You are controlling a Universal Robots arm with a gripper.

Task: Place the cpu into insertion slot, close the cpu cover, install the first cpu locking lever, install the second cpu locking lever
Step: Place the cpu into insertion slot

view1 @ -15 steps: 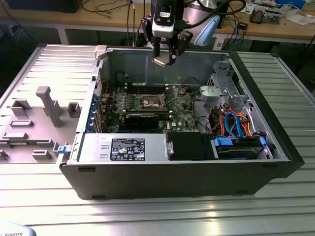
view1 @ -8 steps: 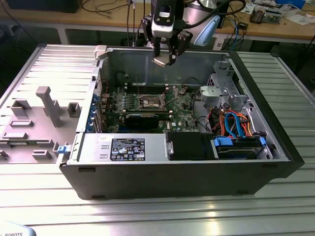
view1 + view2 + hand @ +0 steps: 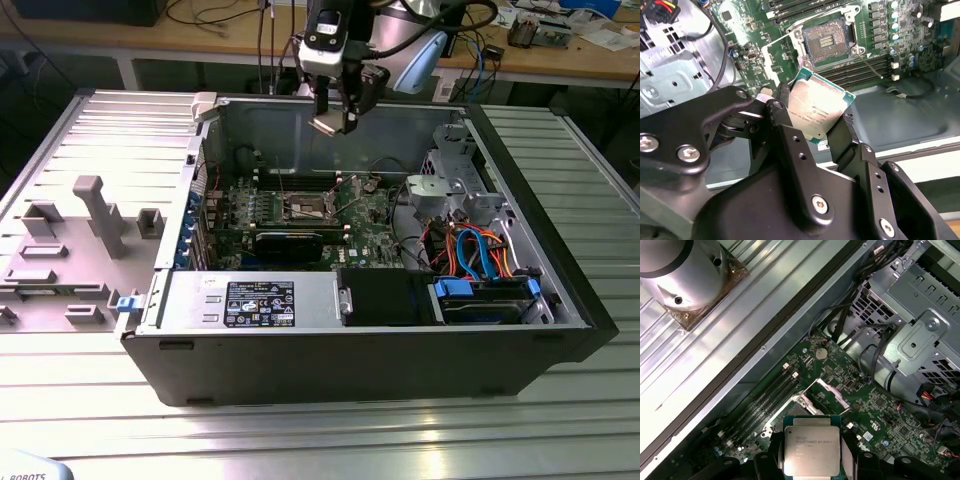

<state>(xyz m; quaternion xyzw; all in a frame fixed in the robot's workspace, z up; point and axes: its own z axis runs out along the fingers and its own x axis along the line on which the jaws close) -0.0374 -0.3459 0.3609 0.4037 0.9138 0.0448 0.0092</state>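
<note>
My gripper (image 3: 335, 120) hangs above the back wall of the open computer case, shut on the cpu (image 3: 324, 125). In both wrist views the cpu (image 3: 817, 110) (image 3: 811, 447) is a silver-topped square with a green edge, pinched between two black fingers (image 3: 782, 112). The insertion slot (image 3: 305, 209) lies well below on the green motherboard, its dark pin field (image 3: 826, 42) bare. The cpu cover (image 3: 831, 391) stands swung open beside the slot. A thin locking lever (image 3: 871, 63) sticks out along the slot's edge.
The black case (image 3: 400, 350) sits on a ribbed metal table. A long black card (image 3: 290, 243) lies next to the slot. A silver drive cage (image 3: 450, 185) and orange and blue cables (image 3: 480, 255) are on the exterior view's right. A grey fixture plate (image 3: 80, 240) lies to the left.
</note>
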